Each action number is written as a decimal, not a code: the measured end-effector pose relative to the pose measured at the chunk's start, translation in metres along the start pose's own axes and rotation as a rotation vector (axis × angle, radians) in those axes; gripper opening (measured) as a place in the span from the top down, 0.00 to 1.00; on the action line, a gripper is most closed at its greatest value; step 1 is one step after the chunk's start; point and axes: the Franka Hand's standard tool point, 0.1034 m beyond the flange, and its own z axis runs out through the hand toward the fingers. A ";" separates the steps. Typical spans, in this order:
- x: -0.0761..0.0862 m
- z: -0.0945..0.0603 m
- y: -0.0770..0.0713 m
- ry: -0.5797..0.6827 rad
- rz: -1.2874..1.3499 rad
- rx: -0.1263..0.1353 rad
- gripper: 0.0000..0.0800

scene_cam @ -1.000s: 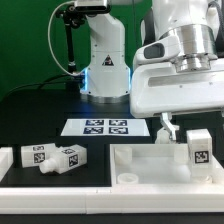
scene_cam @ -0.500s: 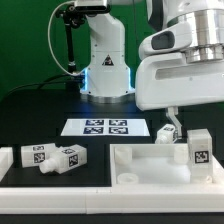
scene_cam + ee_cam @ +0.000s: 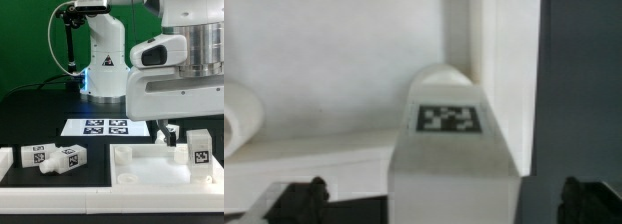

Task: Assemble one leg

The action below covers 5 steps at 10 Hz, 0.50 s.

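A white leg (image 3: 197,150) with a black-and-white tag stands upright on the large white table-top piece (image 3: 150,168) at the exterior view's right. My gripper (image 3: 180,140) hangs just over and behind it, open and empty. In the wrist view the leg (image 3: 450,140) lies between the two dark fingertips (image 3: 295,202), which stand wide apart and do not touch it. My gripper (image 3: 441,206) straddles the leg, with the table-top piece (image 3: 313,70) behind. Two more tagged legs (image 3: 38,155) (image 3: 68,158) lie at the exterior view's left.
The marker board (image 3: 105,127) lies on the black table behind the parts. The arm's white base (image 3: 105,60) stands at the back. A white rail (image 3: 40,185) runs along the front left.
The gripper body has turned over the upright leg. The legs and the table-top piece have not moved.
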 end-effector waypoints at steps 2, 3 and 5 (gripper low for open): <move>-0.001 0.002 0.000 -0.001 0.007 0.004 0.19; -0.003 0.007 0.001 -0.014 0.037 0.013 0.19; -0.005 0.010 -0.001 -0.021 0.070 0.011 0.19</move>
